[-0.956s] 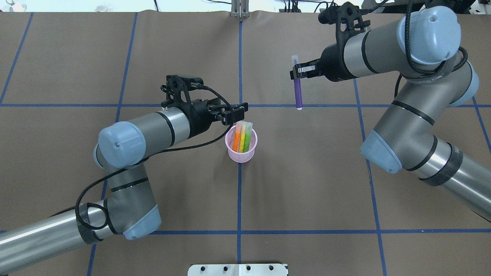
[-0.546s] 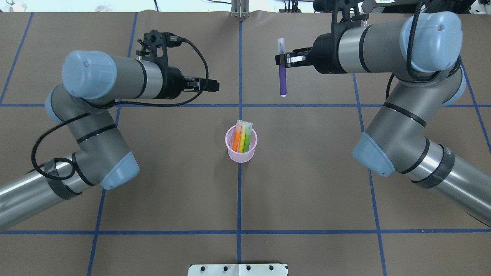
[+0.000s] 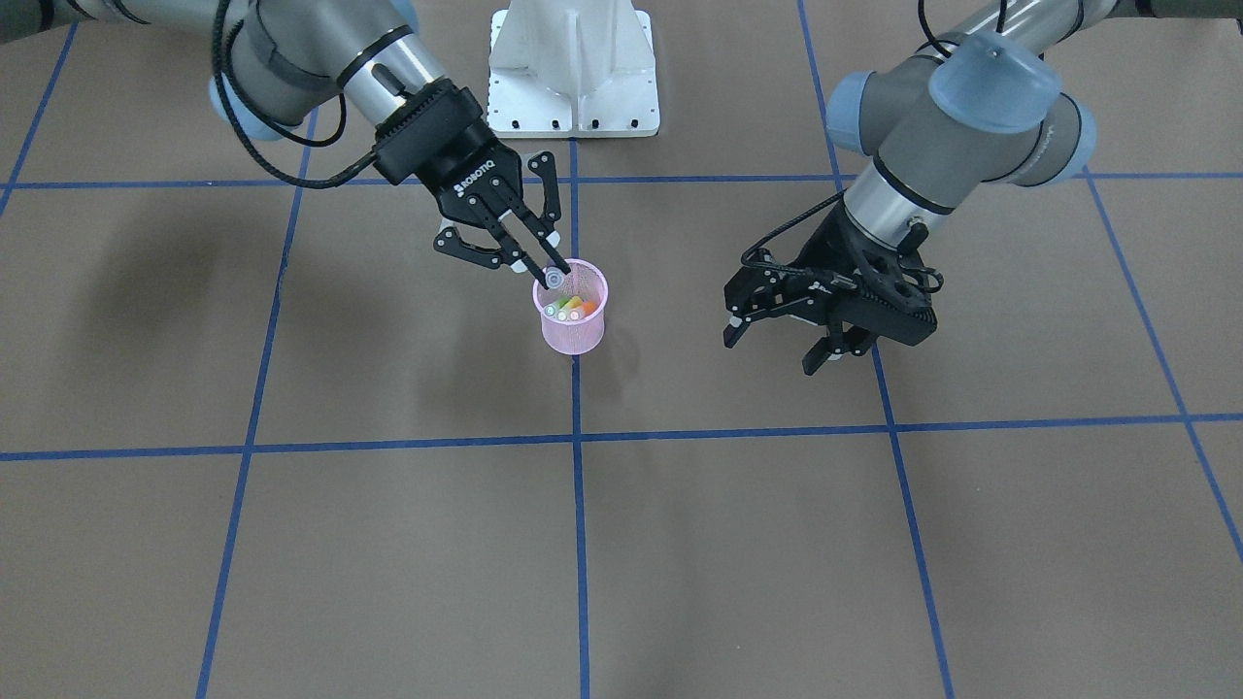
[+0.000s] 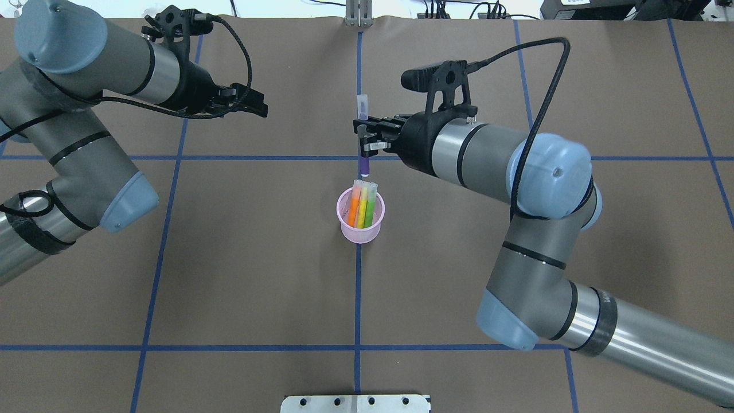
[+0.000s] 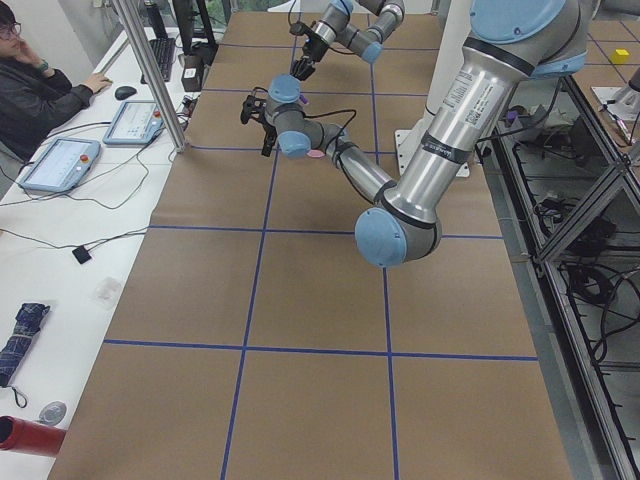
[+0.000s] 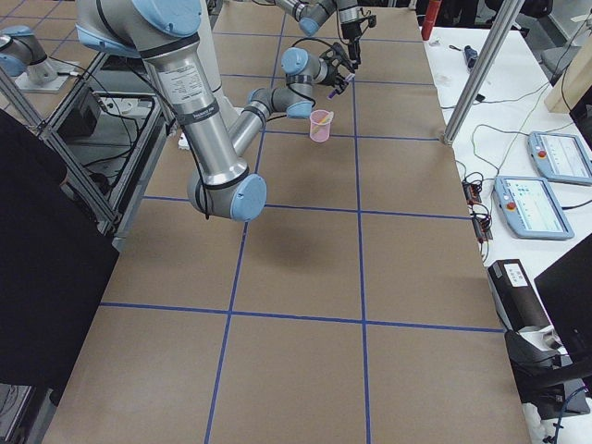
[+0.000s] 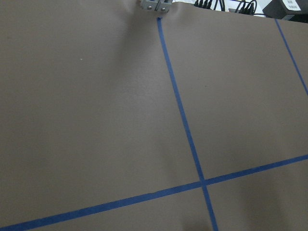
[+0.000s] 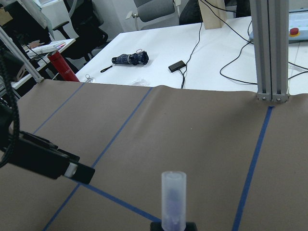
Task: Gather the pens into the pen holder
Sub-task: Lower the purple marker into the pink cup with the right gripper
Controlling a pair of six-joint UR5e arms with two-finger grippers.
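**A:** Front-facing view first: what is changing?

**B:** The right gripper (image 3: 551, 275) is hanging over the holder (image 3: 571, 335), jaws clenched on the purple pen (image 3: 554, 281). The pen is pointing at the camera, so only its cap end is showing. The left gripper (image 3: 777, 345) is sitting well apart, jaws released and empty.

**A:** And overhead?

**B:** A second ago the purple pen (image 4: 364, 163) was being carried just right of the middle. Now it is hanging tip-down near the holder's (image 4: 360, 234) rim. The left gripper (image 4: 255, 107) has been pulling away to the table's far left. The orange pen (image 4: 354, 207) and green pen (image 4: 371, 207) are already standing inside, so this is looking like the last drop.

**A:** The side views?

**B:** The left one is showing everything too small. In the right one the holder (image 6: 321, 127) is showing, with what is probably the pen above it.

**A:** The wrist views?

**B:** The left one is showing only table (image 7: 96, 120) and blue tape (image 7: 185, 130). The right one is cutting the pen (image 8: 173, 197) off below its cap, so the holder is staying hidden there.
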